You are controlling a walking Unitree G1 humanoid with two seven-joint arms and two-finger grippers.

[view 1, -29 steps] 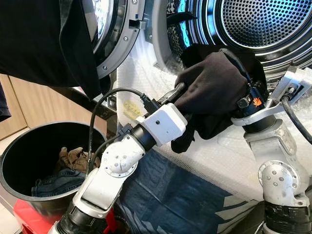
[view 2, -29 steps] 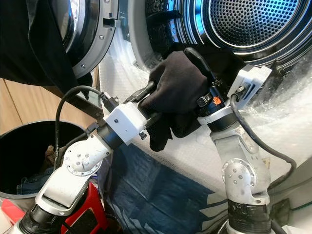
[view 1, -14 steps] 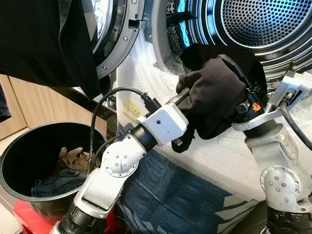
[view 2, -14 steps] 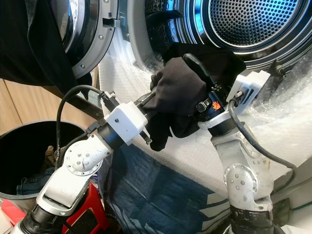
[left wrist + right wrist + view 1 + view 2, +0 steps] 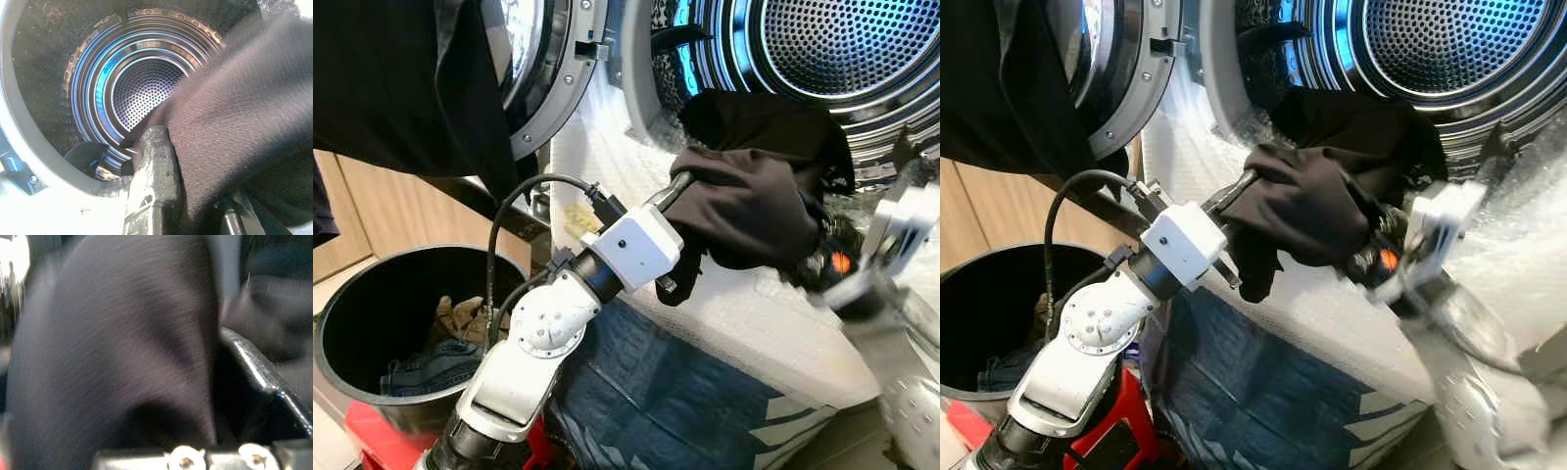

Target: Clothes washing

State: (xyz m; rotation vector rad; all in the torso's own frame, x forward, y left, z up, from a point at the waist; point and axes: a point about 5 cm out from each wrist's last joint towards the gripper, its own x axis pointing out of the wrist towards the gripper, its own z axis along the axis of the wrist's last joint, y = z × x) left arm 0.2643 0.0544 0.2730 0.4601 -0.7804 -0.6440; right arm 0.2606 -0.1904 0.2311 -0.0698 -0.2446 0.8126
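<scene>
Jaws of the left gripper (image 5: 677, 188) are buried in a black garment (image 5: 754, 201), one dark finger (image 5: 154, 166) lying along the fold with cloth wrapped round it, so it appears to be holding the fabric, though how hard it pinches I cannot tell. The garment sits at the centre right of the head views, bunched against the lower lip of the washing machine's drum (image 5: 847, 44), its upper edge draped over the rim and into the mouth.

A second ago the cloth was a tight ball perched on top of the right gripper (image 5: 1386, 257); now it lies flatter and is stretched toward the right gripper, and the right arm has dropped down and to the right, smeared by motion blur. That gripper's camera looks straight into dark cloth beside one black finger (image 5: 259, 367), so whether its jaws are parted or closed on the fabric cannot be told. The left arm has barely shifted.

My reading is that the garment is being spread open in front of the drum: the right arm seems to be pulling away while the left keeps the garment at the rim. If so, the piece is not yet inside and needs a steady hold, or it may slide down the white front panel (image 5: 744, 313).

At lower left, a black bin (image 5: 342, 323) holds more clothes (image 5: 435, 352) waiting.
</scene>
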